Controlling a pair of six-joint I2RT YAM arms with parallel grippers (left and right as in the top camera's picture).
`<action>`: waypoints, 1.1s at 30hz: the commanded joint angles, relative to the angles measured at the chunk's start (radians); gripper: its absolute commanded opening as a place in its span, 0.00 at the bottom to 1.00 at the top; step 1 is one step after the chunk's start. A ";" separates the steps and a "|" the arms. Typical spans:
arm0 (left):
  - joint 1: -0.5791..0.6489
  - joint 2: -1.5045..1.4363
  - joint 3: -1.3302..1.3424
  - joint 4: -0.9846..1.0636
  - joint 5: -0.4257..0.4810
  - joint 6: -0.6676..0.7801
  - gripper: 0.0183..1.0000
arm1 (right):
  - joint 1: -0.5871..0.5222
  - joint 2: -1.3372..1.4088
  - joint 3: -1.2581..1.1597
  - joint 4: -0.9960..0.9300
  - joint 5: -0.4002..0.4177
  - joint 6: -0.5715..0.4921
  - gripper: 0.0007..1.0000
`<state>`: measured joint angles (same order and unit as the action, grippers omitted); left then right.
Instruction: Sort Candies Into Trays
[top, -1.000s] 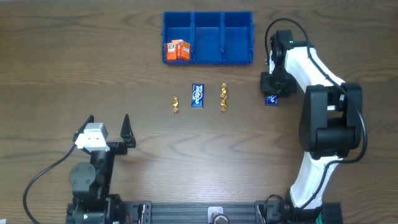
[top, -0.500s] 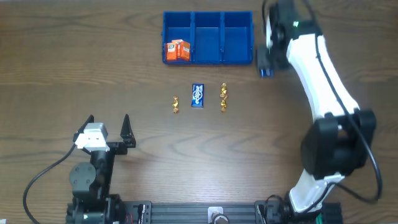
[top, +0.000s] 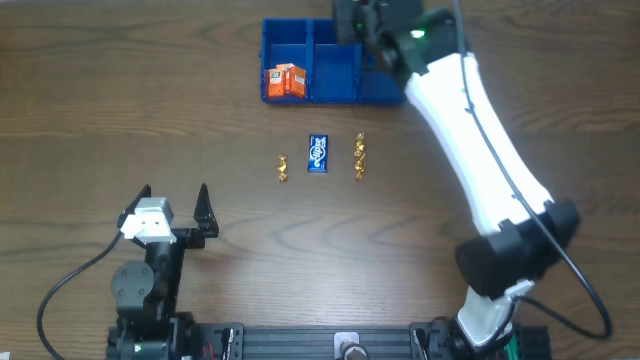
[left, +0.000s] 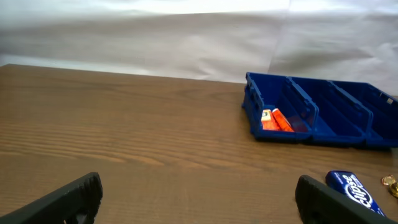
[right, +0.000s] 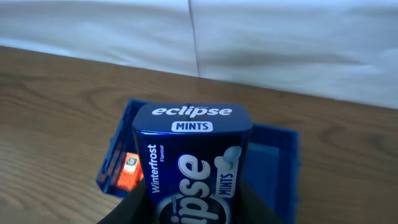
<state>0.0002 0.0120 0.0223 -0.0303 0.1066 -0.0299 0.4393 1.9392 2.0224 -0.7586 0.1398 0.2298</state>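
A blue three-compartment tray (top: 384, 92) stands at the table's far middle, with orange candy packs (top: 285, 80) in its left compartment. My right gripper (top: 362, 22) hangs above the tray, shut on a blue mint box (right: 193, 165) that stands upright between its fingers; the tray (right: 289, 158) and orange packs (right: 129, 173) lie below it. On the table lie another blue mint box (top: 318, 154), a gold candy (top: 283, 167) to its left and gold candies (top: 360, 156) to its right. My left gripper (top: 175, 205) stands open near its base, with nothing between its fingers.
The tray's middle and right compartments look empty in the left wrist view (left: 348, 121). Bare wooden table surrounds the candies. A white wall runs behind the table's far edge.
My right arm lifted the blue mint box from the table at the right and carried it up and left over the tray. The left arm stayed still.
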 joint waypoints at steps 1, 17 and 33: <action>0.006 -0.005 -0.018 -0.037 0.021 -0.011 1.00 | 0.007 0.148 0.000 0.041 0.026 0.089 0.26; 0.006 -0.005 -0.018 -0.037 0.021 -0.011 1.00 | 0.007 0.291 0.000 0.097 -0.006 0.149 0.38; 0.006 -0.005 -0.018 -0.037 0.021 -0.011 1.00 | 0.028 0.235 0.074 -0.031 -0.007 0.141 1.00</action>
<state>0.0002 0.0120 0.0223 -0.0303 0.1066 -0.0299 0.4522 2.2356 2.0266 -0.7258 0.1272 0.3744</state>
